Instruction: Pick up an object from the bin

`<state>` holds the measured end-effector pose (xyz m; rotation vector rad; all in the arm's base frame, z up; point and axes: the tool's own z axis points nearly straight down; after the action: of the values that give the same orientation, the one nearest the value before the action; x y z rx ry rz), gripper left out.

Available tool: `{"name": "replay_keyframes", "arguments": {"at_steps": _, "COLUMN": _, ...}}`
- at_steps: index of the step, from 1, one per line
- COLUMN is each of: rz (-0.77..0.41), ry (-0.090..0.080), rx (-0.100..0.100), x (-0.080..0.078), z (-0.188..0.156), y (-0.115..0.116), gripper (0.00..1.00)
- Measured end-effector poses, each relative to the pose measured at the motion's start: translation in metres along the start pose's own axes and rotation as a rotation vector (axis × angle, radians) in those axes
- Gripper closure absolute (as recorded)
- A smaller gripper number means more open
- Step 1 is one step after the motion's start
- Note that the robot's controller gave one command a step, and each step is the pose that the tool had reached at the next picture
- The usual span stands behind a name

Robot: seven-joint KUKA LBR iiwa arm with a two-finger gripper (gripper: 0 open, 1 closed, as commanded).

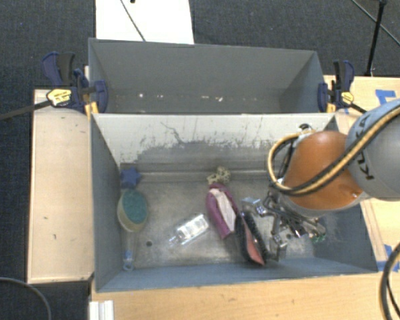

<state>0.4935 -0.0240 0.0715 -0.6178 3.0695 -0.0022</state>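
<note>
Black-red object [251,241] beside tool [281,231], near bin wall [207,272]

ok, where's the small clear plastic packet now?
Camera view: the small clear plastic packet lies front-centre in the grey metal bin, between the round teal pad to view-left and the purple oblong case.

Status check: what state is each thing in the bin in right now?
gripper: low in the bin, right side, beside the red-and-black thing.
red-and-black thing: lying near the front wall.
purple thing: lying mid-bin.
clear packet: lying flat, alone.
teal round thing: lying by the left wall.
beige scrap: at the back wall.
</note>
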Motion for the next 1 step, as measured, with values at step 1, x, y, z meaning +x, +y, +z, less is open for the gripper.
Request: {"name": "replay_keyframes", "arguments": {"at_steps": 1, "rz": -0.003, "ry": 0.006, "rx": -0.002, "x": 0.0019, "z": 0.0011, "y": -0.0002, "gripper": 1.0}}
